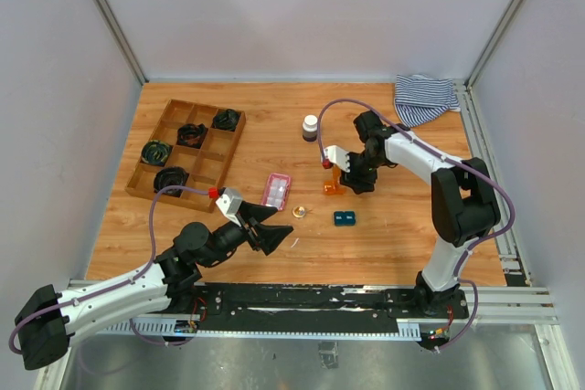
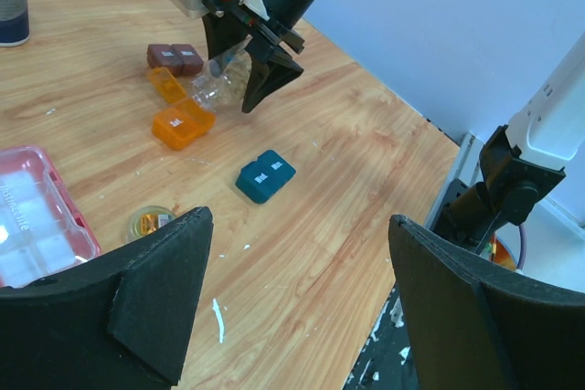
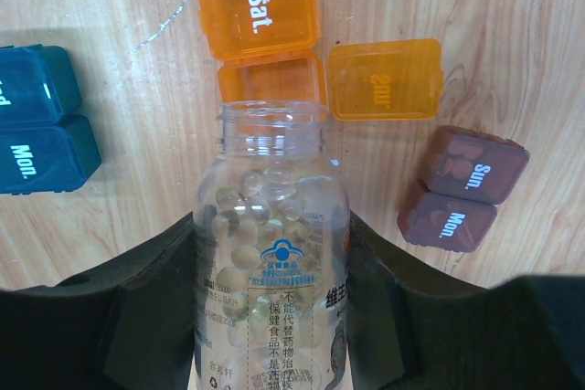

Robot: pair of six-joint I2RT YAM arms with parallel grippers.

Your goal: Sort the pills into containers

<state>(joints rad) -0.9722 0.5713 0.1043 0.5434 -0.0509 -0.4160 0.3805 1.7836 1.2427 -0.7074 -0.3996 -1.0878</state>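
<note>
My right gripper [image 1: 352, 177] is shut on a clear, uncapped pill bottle [image 3: 270, 253] holding pale round pills. The bottle's mouth points down over the open orange case [image 3: 271, 79], one of whose two lids is flipped back. In the right wrist view the closed teal case [image 3: 37, 121] lies left of the bottle and the closed brown case [image 3: 462, 189] lies right. In the top view the pink case [image 1: 276, 190] lies left of the orange case [image 1: 334, 187], with the teal case [image 1: 345, 218] nearer me. My left gripper [image 1: 270, 230] is open and empty, well above bare wood near the pink case.
A wooden compartment tray [image 1: 187, 152] with black coils sits at the far left. A white bottle [image 1: 311, 127] stands behind the cases. A striped cloth [image 1: 425, 98] lies at the back right corner. A round yellow cap [image 1: 299, 212] lies beside the pink case.
</note>
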